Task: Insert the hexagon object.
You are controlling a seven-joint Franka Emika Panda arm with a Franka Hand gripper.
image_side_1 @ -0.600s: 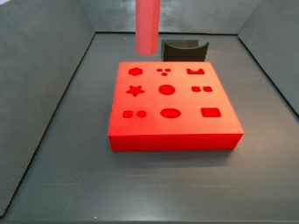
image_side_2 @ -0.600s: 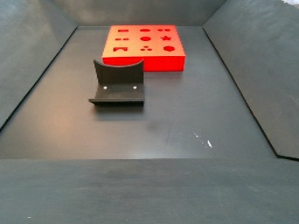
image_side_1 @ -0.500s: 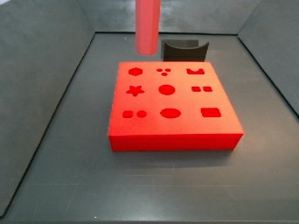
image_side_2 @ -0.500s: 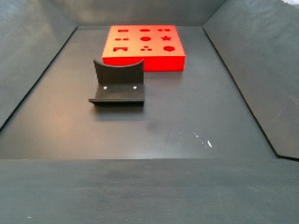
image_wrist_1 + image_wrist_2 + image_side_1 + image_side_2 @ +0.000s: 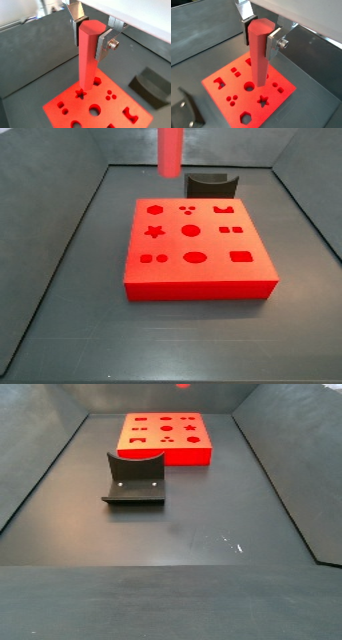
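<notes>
Tool [image 5: 91,36] clamps the hexagon object [image 5: 87,60] by its top, long axis vertical, above the red block [image 5: 100,106].

Gripper [image 5: 91,34] with hexagon object [image 5: 87,60] above the block [image 5: 198,250], fixture [image 5: 209,184] behind it

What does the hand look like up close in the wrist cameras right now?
In both wrist views the hand has two flat silver metal finger plates with dark pads on their inner faces. A round silver bolt head sticks out of the side of one plate. The hand's body above is mostly cropped; only pale casing edges show. No cables or markings are visible.
</notes>
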